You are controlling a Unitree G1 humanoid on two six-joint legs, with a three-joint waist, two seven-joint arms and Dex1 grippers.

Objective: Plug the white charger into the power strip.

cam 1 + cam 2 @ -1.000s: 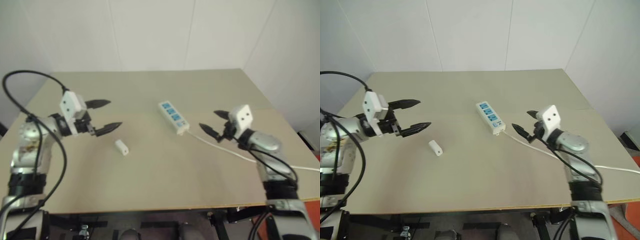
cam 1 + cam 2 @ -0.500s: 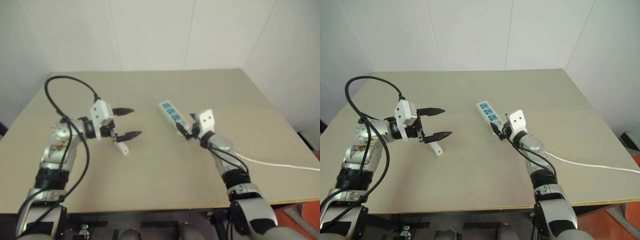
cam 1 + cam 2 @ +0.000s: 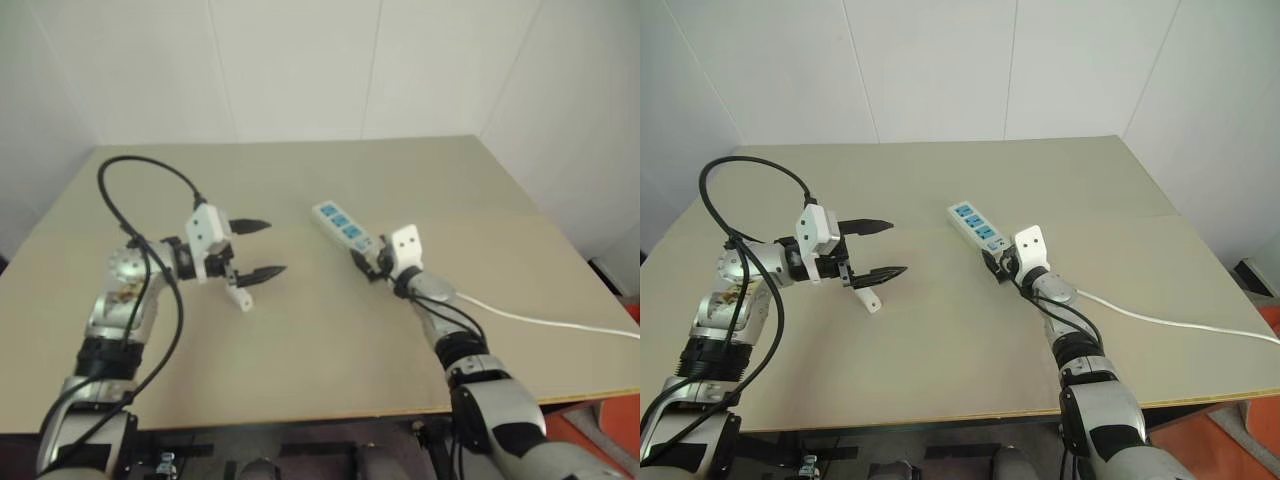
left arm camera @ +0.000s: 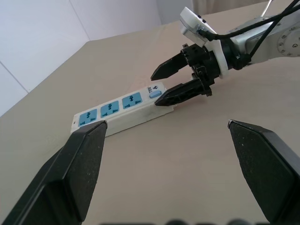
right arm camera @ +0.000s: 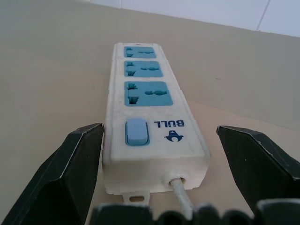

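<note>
Long narrow white plastic power strip [image 3: 975, 228] with three blue sockets lying on beige desk [image 3: 940, 340], switch end between spread fingers of right end effector [image 4: 180, 83], nothing gripped. Small white rounded charger [image 3: 869, 300] flat on desk just under left end effector [image 3: 883, 250], fingers wide apart, empty

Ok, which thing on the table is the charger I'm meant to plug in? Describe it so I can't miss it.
On the beige table, look left of the power strip, to the robot's left hand. The white charger lies flat just below that hand's lower finger. It is a small plain white block with no blue sockets and no cable.
</note>
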